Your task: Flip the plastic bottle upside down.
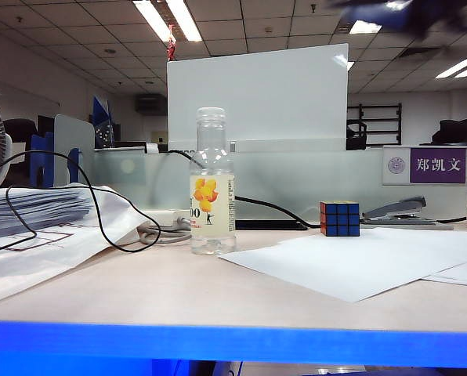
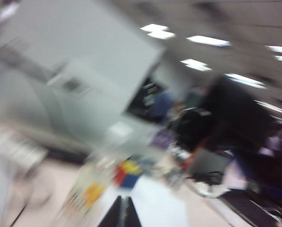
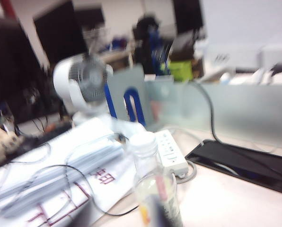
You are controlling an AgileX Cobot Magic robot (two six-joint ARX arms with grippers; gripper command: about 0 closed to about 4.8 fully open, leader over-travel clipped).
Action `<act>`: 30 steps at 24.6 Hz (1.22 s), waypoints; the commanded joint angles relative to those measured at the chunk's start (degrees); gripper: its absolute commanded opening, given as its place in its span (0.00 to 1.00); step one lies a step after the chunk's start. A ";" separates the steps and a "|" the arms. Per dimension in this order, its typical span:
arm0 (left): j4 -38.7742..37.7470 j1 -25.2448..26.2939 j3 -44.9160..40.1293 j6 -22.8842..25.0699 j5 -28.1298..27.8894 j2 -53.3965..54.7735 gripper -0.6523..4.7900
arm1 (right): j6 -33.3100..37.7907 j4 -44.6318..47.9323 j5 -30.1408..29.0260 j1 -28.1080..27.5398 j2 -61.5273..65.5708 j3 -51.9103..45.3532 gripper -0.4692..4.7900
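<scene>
The plastic bottle (image 1: pixel 212 188) stands upright on the pale table, cap up, its yellow fruit label facing the exterior view. Nothing touches it there. A dark blur at that view's top right edge is probably my right arm. In the right wrist view the bottle (image 3: pixel 153 184) is close below the camera. My right gripper (image 3: pixel 119 218) shows only as two blurred dark fingers standing apart, one overlapping the bottle's lower part, and it looks open. In the smeared left wrist view the bottle (image 2: pixel 91 189) is a streak ahead of my left gripper (image 2: pixel 122 215), whose fingers are pressed together.
A Rubik's cube (image 1: pixel 339 218) sits right of the bottle, beside white sheets (image 1: pixel 359 262) and a stapler (image 1: pixel 402 210). Stacked papers (image 1: pixel 38 211) and a black cable (image 1: pixel 100 211) lie to the left. A power strip (image 3: pixel 171 151) and a frosted partition (image 1: pixel 296 176) stand behind the bottle.
</scene>
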 commanded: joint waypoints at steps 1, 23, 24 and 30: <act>5.57 -0.04 2.19 5.88 8.68 -0.09 0.11 | -0.52 3.56 -2.75 0.63 13.18 9.27 0.69; 5.14 -0.15 3.56 7.58 12.41 -0.09 0.12 | -14.38 2.97 2.80 8.22 40.79 25.46 1.00; 5.16 -0.15 3.56 7.58 12.39 -0.09 0.12 | -14.34 3.04 2.89 8.41 41.99 26.80 1.00; 5.16 -0.15 3.56 7.37 13.49 -0.09 0.12 | -14.34 2.91 5.22 8.79 47.01 33.20 1.00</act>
